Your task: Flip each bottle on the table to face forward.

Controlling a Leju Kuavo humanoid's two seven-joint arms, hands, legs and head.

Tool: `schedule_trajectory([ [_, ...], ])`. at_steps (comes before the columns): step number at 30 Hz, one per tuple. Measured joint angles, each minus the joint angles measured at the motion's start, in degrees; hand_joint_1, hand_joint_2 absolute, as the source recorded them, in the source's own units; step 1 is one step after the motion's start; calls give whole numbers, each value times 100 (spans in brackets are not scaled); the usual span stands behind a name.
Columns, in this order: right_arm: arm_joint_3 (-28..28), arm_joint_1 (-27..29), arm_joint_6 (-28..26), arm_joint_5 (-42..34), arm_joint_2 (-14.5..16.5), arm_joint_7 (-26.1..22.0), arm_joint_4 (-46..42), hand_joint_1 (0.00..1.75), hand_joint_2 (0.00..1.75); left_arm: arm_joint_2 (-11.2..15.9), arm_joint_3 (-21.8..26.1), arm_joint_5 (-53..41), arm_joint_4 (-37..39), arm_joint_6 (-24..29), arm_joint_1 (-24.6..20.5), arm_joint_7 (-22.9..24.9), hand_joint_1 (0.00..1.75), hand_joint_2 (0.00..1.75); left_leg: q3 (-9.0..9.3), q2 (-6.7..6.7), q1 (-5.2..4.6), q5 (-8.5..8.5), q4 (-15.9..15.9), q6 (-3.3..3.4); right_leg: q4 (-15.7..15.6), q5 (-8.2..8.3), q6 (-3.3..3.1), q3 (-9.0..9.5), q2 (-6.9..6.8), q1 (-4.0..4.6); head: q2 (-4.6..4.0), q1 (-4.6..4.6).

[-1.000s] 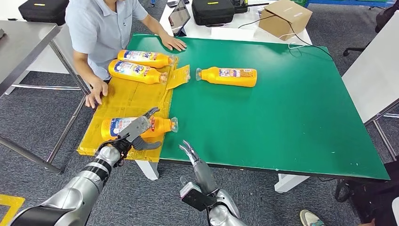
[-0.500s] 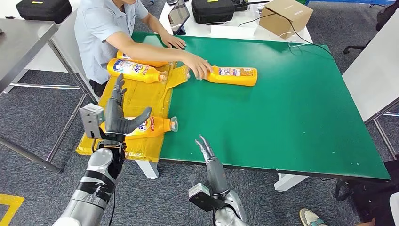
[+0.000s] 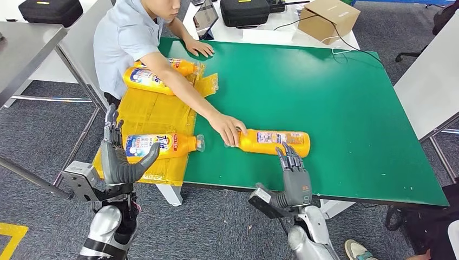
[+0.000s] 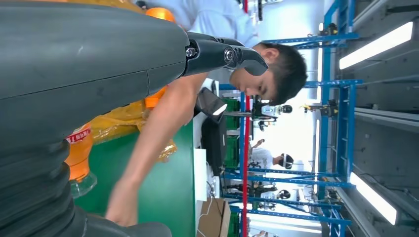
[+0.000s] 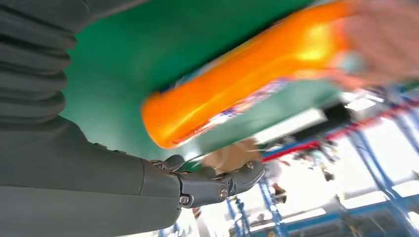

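Note:
Four orange bottles lie on their sides. One bottle rests on the green table near the front edge, and a person's hand holds its cap end. My right hand stands open just in front of it, fingers up and apart from it; the right wrist view shows this bottle blurred beyond the fingers. A labelled bottle lies on the yellow sheet. My left hand is raised open beside it, holding nothing. Two more bottles lie at the back left.
The person leans in from the back left, with one arm stretched across the table and the other hand flat on it. A cardboard box, black cases and a tablet stand behind. A grey table stands at the left.
The person has dragged the far bottle from the back middle to the front edge. My right hand sank and moved right toward it. My left hand came off the near bottle and turned upright.

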Motion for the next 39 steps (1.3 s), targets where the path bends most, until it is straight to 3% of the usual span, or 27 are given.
schedule_trajectory([
  [6, -185, -692, 184, 386, -241, 267, 839, 0, 175, -34, -174, -146, -57, -98, 47, -2, 0, 175, 1, 3, -2, 3, 1, 2, 1, 6, 7, 1, 1, -4, 0, 1],
  [17, -203, -1594, 308, 382, -142, 396, 2103, 0, 175, -129, -448, -99, 174, -137, -249, 27, 0, 175, 0, 4, -2, 3, 2, 1, 1, 7, 10, -1, 1, -3, 0, 1],
  [21, -257, -1978, 857, 342, -112, 680, 2473, 0, 175, -153, -551, -54, 431, -192, -460, 150, 0, 175, 3, 9, -2, 4, 2, 2, 1, 8, 10, 1, 2, -4, 0, -1],
  [28, -246, -2685, 2654, 700, -93, 2166, 2987, 3, 175, -175, -703, 18, 918, -318, -796, 380, 0, 175, 51, 21, -2, 2, 3, 4, -5, 9, 10, 36, 7, -4, 0, 3],
  [32, -239, -2843, 2940, 735, -100, 2326, 3128, 3, 175, -194, -747, 27, 1056, -343, -897, 400, 0, 175, 62, 19, -3, 3, 3, 5, -6, 10, 10, 54, 8, -4, 0, 1],
  [34, -238, -2870, 2954, 735, -100, 2333, 3170, 61, 175, -197, -760, 26, 1100, -344, -920, 400, 0, 175, 67, 19, -3, 3, 3, 5, -6, 10, 10, 60, 8, -4, 0, 1],
  [36, -235, -2891, 2992, 741, -100, 2359, 3202, 142, 175, -201, -766, 26, 1137, -356, -935, 407, 0, 175, 72, 19, -2, 4, 3, 5, -6, 10, 10, 65, 8, -4, 0, 1],
  [37, -232, -2904, 3063, 753, -100, 2401, 3217, 160, 175, -202, -770, 26, 1156, -374, -947, 423, 0, 175, 73, 19, -2, 3, 3, 5, -6, 10, 10, 65, 8, -4, 0, 1],
  [39, -218, -2944, 3323, 800, -102, 2544, 3239, 174, 175, -204, -778, 21, 1204, -428, -982, 478, 0, 175, 79, 19, -2, 3, 3, 5, -6, 10, 10, 68, 8, -3, 0, 1],
])
